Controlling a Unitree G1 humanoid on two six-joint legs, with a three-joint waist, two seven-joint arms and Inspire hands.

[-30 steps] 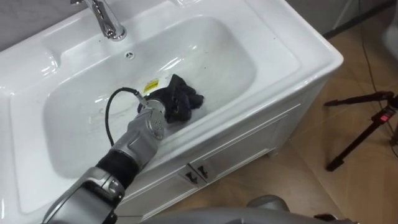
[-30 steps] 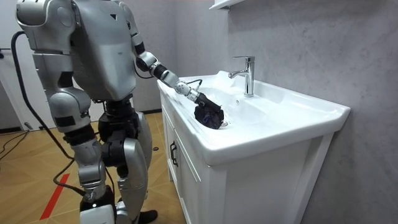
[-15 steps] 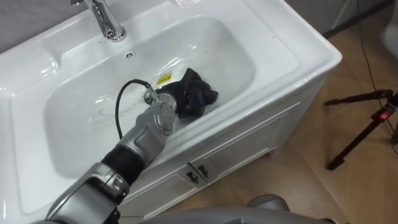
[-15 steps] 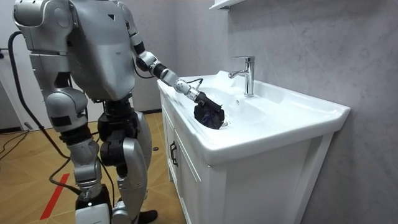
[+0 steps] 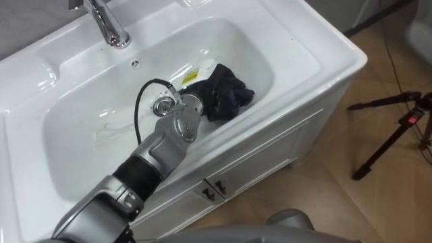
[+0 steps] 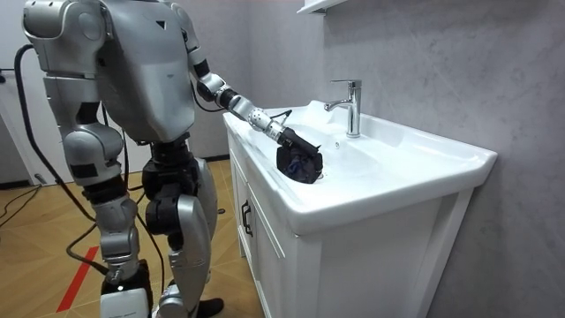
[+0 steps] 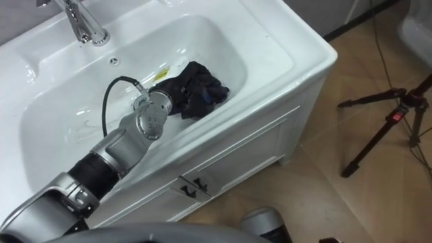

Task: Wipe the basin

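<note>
Left eye view: the left hand (image 5: 196, 96) reaches into the white basin (image 5: 316, 55) from 7 o'clock and lies against a dark cloth (image 5: 227, 92). The cloth is bunched on the basin's floor at about 2 o'clock from the drain (image 5: 162, 106). The fingers are lost in the dark folds, so I cannot tell whether they grip or press flat. The faucet (image 5: 108, 27) stands at 11 o'clock on the rim.

Room view: the robot stands at the cabinet (image 6: 265, 256), its left arm stretched out over the front edge, with the cloth heaped under the hand. The right hand (image 6: 119, 299) hangs low at its side (fingers unreadable).

Right eye view: a tripod (image 7: 391, 128) stands on the wood floor at 3 o'clock, well apart from the cabinet.
</note>
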